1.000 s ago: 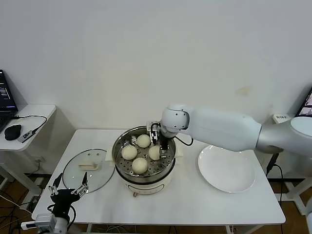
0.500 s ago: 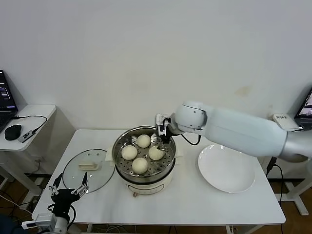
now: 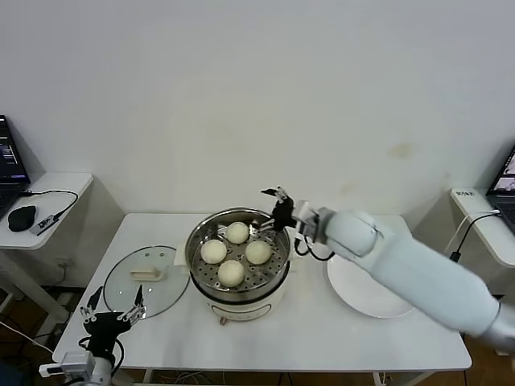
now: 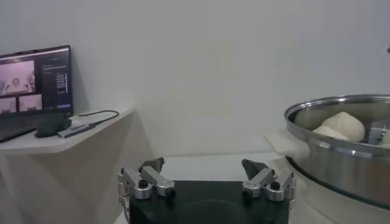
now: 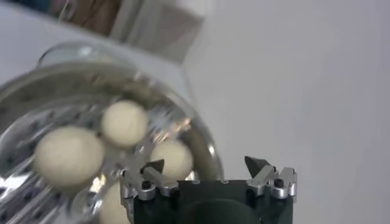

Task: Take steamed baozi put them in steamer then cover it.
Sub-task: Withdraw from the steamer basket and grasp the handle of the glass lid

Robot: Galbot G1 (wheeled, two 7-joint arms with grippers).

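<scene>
We see the right gripper [image 3: 272,211] raised over the far right rim of the steamer [image 3: 238,261], its fingers spread apart and holding nothing; in the right wrist view the same gripper [image 5: 206,165] frames only bare wall and the pot below. Beneath it, four steamed baozi [image 3: 236,252] rest on the perforated tray inside the steamer, arranged in a loose diamond, none touching the gripper. The steamer stands on a white base with a small front knob [image 3: 223,321]; we can read no brand or label on it.

To the robot's left of the steamer, the cover [image 3: 147,279] lies flat on the white table [image 3: 322,338], its cream bar handle facing up, its rim just beside the pot. To the right of the steamer, a white plate [image 3: 362,289] lies partly hidden by the right arm.

The left gripper [image 3: 113,309] hovers well above the table's near left corner, just short of the cover, its fingers likewise spread and empty; its wrist view shows the gripper [image 4: 206,176] beside the steamer wall [image 4: 341,164].

A side desk [image 3: 48,197] carries a mouse [image 3: 21,217] and a laptop [image 4: 35,85], whose screen text is too small to read.
</scene>
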